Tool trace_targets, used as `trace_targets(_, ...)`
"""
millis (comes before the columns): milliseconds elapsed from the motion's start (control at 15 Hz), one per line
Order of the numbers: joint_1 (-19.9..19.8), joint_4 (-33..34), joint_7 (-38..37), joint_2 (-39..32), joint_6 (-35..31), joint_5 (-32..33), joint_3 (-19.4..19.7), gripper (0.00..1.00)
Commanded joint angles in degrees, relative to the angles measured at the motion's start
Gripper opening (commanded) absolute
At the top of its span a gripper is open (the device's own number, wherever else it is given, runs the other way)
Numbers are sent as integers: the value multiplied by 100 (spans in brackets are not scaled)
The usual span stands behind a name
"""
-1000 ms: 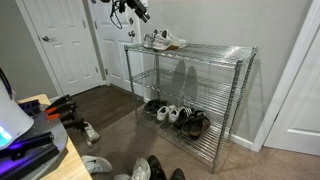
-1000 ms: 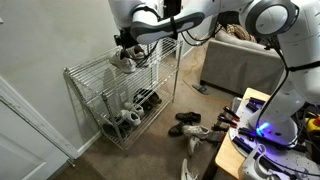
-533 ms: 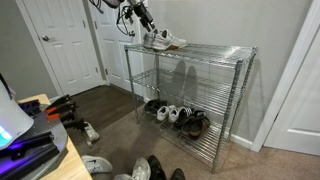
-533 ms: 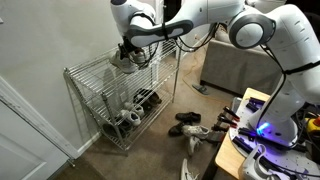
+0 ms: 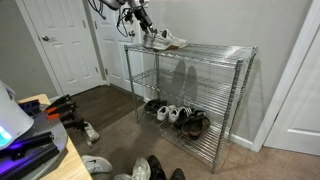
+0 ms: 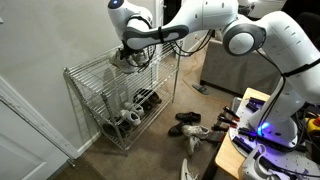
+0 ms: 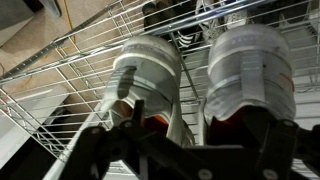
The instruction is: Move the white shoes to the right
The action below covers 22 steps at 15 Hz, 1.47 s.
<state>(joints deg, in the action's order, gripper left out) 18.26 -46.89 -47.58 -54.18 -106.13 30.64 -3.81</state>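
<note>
The hand (image 7: 183, 148) hangs over the pair of white shoes (image 7: 245, 65) on the top shelf of the wire rack (image 5: 215, 50) — fingers spread wide, gripping nothing.

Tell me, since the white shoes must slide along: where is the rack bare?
Beyond the white shoes, the top shelf is bare to its other end. The middle shelf looks bare too. The bottom shelf is crowded with other pairs.

Both exterior views stand back, angled down on the wire rack (image 5: 190, 95) from different sides; wrist view sits close over its top shelf (image 7: 60, 75).
</note>
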Motion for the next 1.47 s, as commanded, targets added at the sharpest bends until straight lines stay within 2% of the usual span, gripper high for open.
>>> trace_targets(0,-64,484,272,-237,337,-118,-49,100)
trace_targets(200,-119,839,508,-435,328,-93,-56,100)
trace_targets(400,-233,1152,1105,-702,254,-142,-136,100)
trace_targets(867,-497,1620,1735,-1149,629,-561,-403,100)
trace_targets(933,-523,1655,1814,-1171,584,-633,-460,75)
trace_targets(1000,-521,1679,1842,-1177,633,-660,-490,74)
trace_targets(1400,-460,1755,1864,-1198,752,-634,-524,34)
